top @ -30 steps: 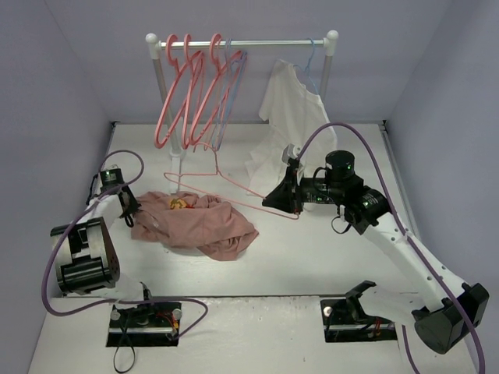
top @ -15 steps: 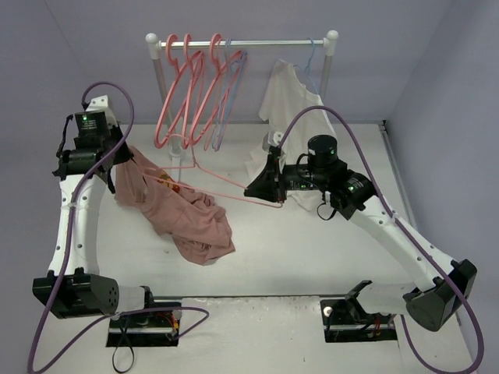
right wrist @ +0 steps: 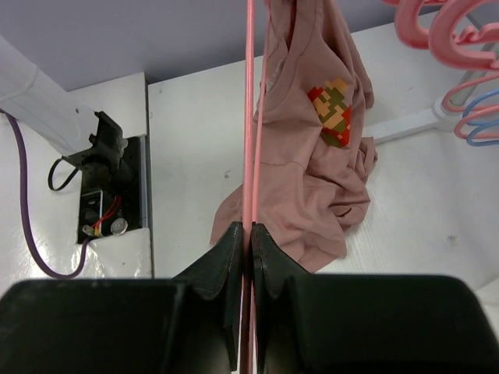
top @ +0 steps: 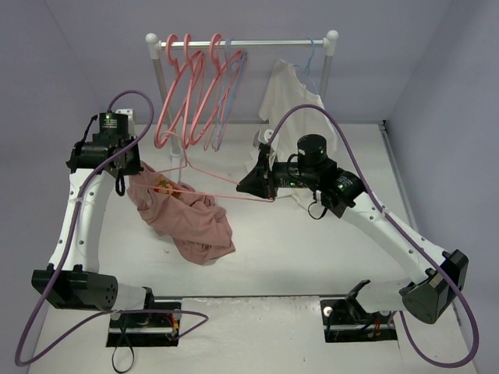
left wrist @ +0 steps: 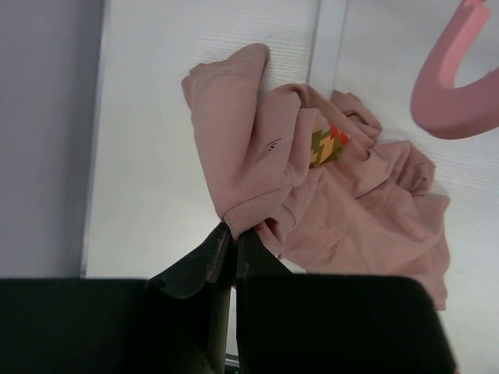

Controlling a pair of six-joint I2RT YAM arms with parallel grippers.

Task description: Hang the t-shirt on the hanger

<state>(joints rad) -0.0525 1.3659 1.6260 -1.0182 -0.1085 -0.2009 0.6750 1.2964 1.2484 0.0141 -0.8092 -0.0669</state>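
Left gripper (left wrist: 230,231) was clamped together on a ribbed edge of the dusty salmon-pink cloth t-shirt (left wrist: 351,202), holding that edge up so the garment hung down, with its lower folds resting on the white table (top: 312,257). Right gripper (right wrist: 248,232) pinched the wire of the thin coral-pink triangular hanger (right wrist: 250,117), holding it roughly level with its far end against the raised cloth, probably to slip it inside the shirt

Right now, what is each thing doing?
t-shirt: crumpled, one edge lifted, rest on the table.
hanger: held away from the rail.
left jaws: shut on the t-shirt.
right jaws: shut on the hanger.
white shirt: hanging on the rail.
spare hangers: hanging on the rail.
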